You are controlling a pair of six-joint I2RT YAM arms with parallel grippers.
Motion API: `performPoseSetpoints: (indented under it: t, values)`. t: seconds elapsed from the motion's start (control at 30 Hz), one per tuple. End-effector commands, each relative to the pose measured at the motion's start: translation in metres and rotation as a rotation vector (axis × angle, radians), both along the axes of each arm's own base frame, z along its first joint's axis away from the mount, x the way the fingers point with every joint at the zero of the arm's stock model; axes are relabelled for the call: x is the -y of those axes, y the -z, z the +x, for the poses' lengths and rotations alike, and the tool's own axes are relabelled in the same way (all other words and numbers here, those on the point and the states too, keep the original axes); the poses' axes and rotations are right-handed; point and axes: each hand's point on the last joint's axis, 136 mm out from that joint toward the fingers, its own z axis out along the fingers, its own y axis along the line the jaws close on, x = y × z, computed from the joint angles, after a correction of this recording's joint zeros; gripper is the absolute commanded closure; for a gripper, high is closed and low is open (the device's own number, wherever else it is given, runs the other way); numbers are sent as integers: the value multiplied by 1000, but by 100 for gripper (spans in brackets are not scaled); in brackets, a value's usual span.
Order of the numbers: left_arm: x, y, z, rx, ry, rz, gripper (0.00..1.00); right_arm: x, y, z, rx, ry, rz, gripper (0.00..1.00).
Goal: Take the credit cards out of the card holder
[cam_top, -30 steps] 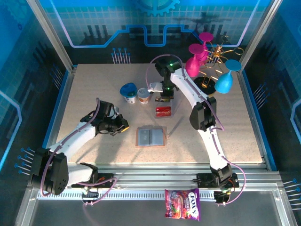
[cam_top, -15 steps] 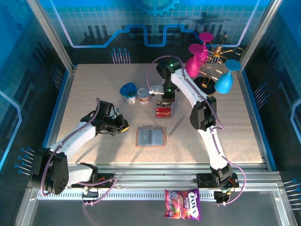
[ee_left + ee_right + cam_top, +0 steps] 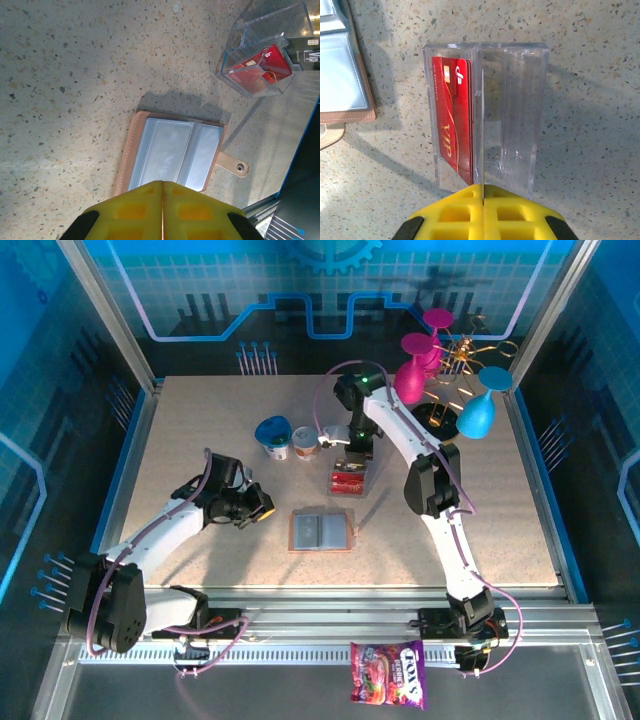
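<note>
The card holder (image 3: 320, 531) lies open and flat mid-table, its pale grey-blue sleeves (image 3: 172, 155) facing up and its snap tab out to the right; its edge also shows in the right wrist view (image 3: 340, 75). A red credit card (image 3: 451, 115) with gold "VIP" lettering stands in the left slot of a clear plastic stand (image 3: 520, 110), just behind the holder (image 3: 346, 480). My right gripper (image 3: 483, 186) is shut on a thin black VIP card, edge-on at the stand. My left gripper (image 3: 162, 182) is shut and empty, hovering at the holder's left side (image 3: 258, 508). No yellow card is visible.
Two small yoghurt cups (image 3: 274, 435) (image 3: 305, 443) stand left of the clear stand. A rack with pink and blue glasses (image 3: 440, 370) occupies the back right corner. A candy bag (image 3: 387, 674) lies off the table at the front.
The right gripper has shifted slightly toward the near side, and the clear stand with the red card has moved slightly the same way. The left arm and card holder are unmoved.
</note>
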Motion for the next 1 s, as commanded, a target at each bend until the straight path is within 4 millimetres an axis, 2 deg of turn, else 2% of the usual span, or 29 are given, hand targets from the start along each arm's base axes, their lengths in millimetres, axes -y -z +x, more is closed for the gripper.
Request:
performPoseSetpoints:
  t: [0.0, 0.1, 0.2, 0.3, 0.63, 0.97]
  values:
    - [-1, 1, 1, -17, -11, -10, 91, 4, 9, -10, -82, 20, 6, 100]
    - [-1, 2, 1, -19, -11, -9, 91, 1, 13, -10, -94, 20, 14, 100]
    - [-1, 3, 1, -22, -11, -9, 91, 1, 17, -9, -97, 21, 9, 90]
    - [-1, 4, 1, -24, -13, -12, 91, 3, 15, -4, -70, 22, 1, 85]
    - [1, 4, 3, -22, -9, -19, 91, 6, -8, 19, 73, 36, 6, 83]
    - [2, 4, 4, -19, -2, -24, 91, 5, -14, 29, 134, 63, 6, 82]
